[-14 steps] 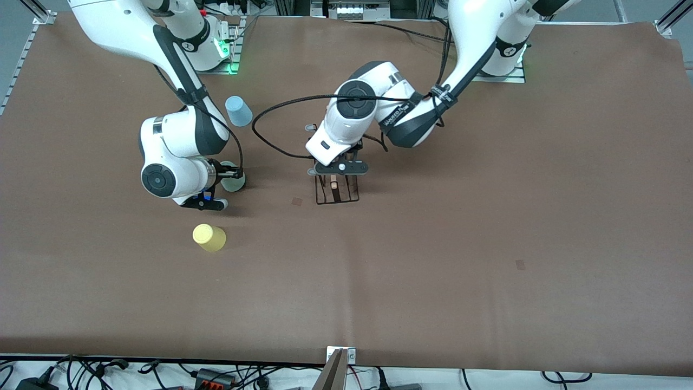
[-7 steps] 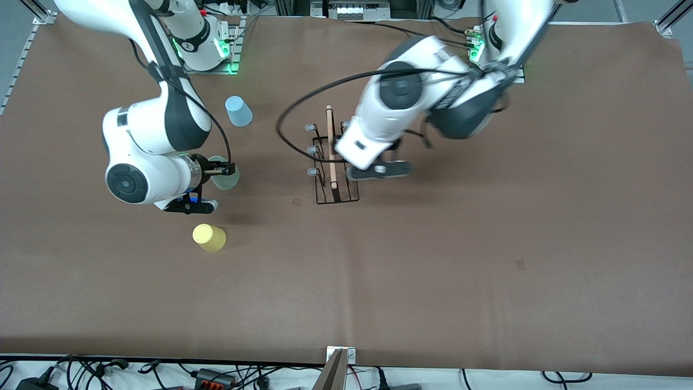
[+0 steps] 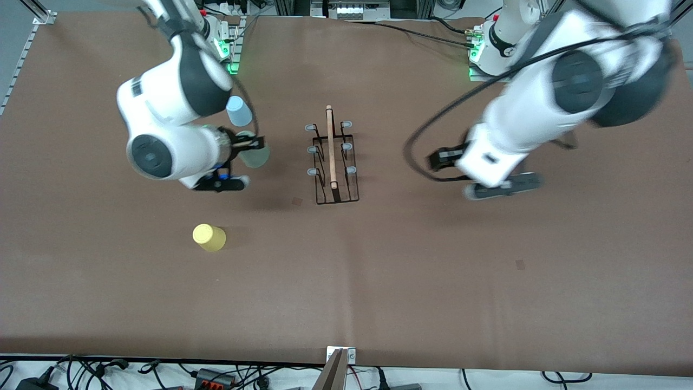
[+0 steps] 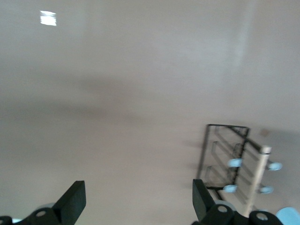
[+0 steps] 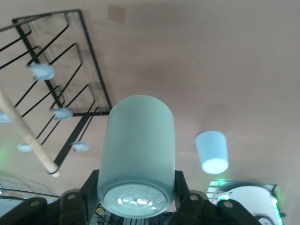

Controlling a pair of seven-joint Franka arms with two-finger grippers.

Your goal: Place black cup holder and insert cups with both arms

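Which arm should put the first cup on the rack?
Right, probably. The right gripper is already shut on the mint cup in the air beside the rack. The left gripper is open and empty, over bare table toward its own end.

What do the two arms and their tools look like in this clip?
Both arms are glossy white with rounded joints capped by black discs and dark grey-black bands. A black cable loops along the left arm and another runs along the right arm. The left tool and the right tool are black, with two flat fingers each. Green lights glow at both bases.
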